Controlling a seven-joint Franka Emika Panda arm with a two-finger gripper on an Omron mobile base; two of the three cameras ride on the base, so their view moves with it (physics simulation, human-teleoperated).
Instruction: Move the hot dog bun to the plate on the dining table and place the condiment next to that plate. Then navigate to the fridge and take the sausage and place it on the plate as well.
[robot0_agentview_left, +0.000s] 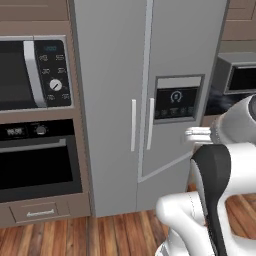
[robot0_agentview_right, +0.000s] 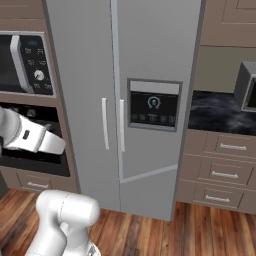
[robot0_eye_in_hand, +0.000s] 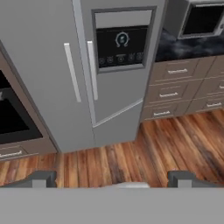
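Note:
The grey two-door fridge (robot0_agentview_left: 115, 100) (robot0_agentview_right: 85, 75) (robot0_eye_in_hand: 48, 52) stands straight ahead with both doors closed. Its two upright handles (robot0_agentview_left: 133, 125) (robot0_agentview_right: 105, 123) (robot0_eye_in_hand: 72, 72) meet at the centre seam. A dark dispenser panel (robot0_agentview_right: 154, 107) sits on the right door. My gripper (robot0_eye_in_hand: 113, 179) is open and holds nothing; it hangs well back from the doors, above the floor. The white arm (robot0_agentview_right: 30, 135) reaches in from the left of the right base view. The hot dog bun, plate, condiment, sausage and dining table are out of view.
Left of the fridge, a microwave (robot0_agentview_left: 30, 72) is built in above a wall oven (robot0_agentview_left: 35, 160). Right of it is a dark counter over drawers (robot0_agentview_right: 220, 155) with a small appliance (robot0_agentview_right: 247, 87) on top. Wooden floor (robot0_eye_in_hand: 131, 153) lies between me and the fridge.

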